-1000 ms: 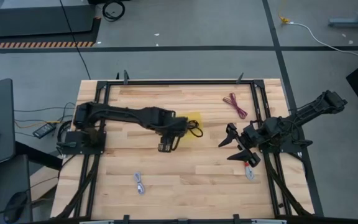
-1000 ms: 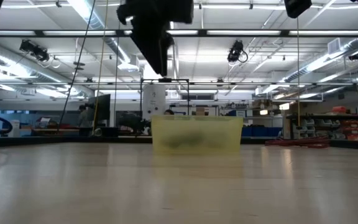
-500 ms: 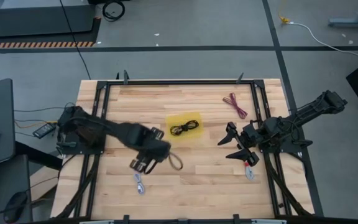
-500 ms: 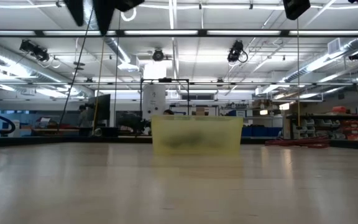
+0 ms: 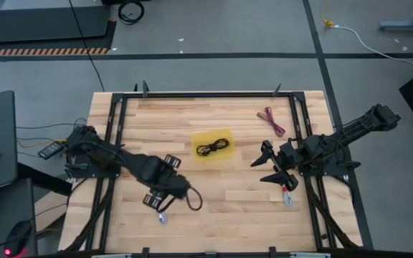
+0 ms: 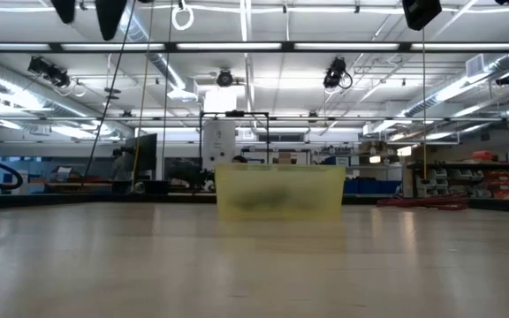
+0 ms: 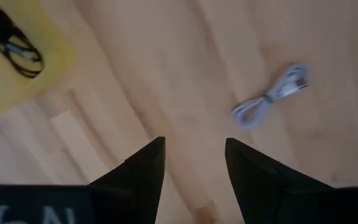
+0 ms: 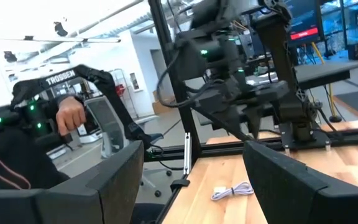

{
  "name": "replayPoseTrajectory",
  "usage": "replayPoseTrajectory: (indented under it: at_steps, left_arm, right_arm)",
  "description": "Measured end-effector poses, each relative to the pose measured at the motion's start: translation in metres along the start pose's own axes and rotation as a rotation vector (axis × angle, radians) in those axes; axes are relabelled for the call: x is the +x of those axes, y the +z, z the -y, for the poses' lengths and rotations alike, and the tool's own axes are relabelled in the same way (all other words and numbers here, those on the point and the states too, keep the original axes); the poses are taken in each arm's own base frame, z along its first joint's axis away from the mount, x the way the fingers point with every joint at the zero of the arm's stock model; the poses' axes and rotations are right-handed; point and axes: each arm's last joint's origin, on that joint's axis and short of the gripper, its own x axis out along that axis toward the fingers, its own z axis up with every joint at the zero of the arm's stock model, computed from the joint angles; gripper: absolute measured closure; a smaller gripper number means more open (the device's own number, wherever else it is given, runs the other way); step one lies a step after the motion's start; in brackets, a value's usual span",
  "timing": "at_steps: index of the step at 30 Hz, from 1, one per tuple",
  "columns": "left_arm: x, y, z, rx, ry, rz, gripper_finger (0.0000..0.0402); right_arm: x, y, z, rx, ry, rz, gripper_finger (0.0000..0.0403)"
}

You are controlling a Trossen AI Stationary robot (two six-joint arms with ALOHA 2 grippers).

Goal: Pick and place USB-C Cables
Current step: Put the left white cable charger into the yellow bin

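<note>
Left end effector hangs over the grey-silver cable near the worktop's front edge; right arm waits at the right side.

Left end effector [image 5: 158,201] is raised toward 7 o'clock, fingers [image 7: 138,171] apart and holding nothing, well above the grey-silver cable [image 7: 269,98]. Right end effector [image 5: 267,166], at 3 o'clock, spreads wide and empty; the white cable with a red band [image 5: 287,195] lies just beside it. Black cable [image 5: 215,148] sits in the yellow tray [image 5: 200,136] at centre. Dark red cable [image 5: 271,121] lies at 1 o'clock.
</note>
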Motion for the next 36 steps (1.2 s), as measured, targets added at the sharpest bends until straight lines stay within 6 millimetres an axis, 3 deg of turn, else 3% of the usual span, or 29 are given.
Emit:
replayPoseTrajectory:
  at_steps: [9, 21, 26, 30, 36]
  left_arm:
    - [-0.003, 0.001, 0.023, -0.32, 0.029, 0.036, 0.0225]
    - [-0.011, -0.007, 0.08, -0.689, 0.101, 0.141, 0.0225]
    - [-0.013, -0.009, 0.093, -0.901, 0.15, 0.226, 0.0225]
    - [-0.001, -0.008, 0.097, -1.035, 0.198, 0.167, 0.0225]
    - [0.034, -0.004, 0.099, -1.116, 0.341, -0.036, 0.0225]
  right_arm:
    - [0.005, -0.009, -0.003, 0.102, -0.045, -0.031, 0.012]
    - [0.027, -0.03, -0.006, 0.148, -0.016, -0.043, 0.012]
    - [0.033, -0.039, -0.005, 0.195, -0.033, -0.044, 0.012]
    - [0.038, -0.05, -0.011, 0.24, -0.014, -0.074, 0.012]
    - [0.044, -0.069, -0.029, 0.282, 0.052, -0.094, 0.012]
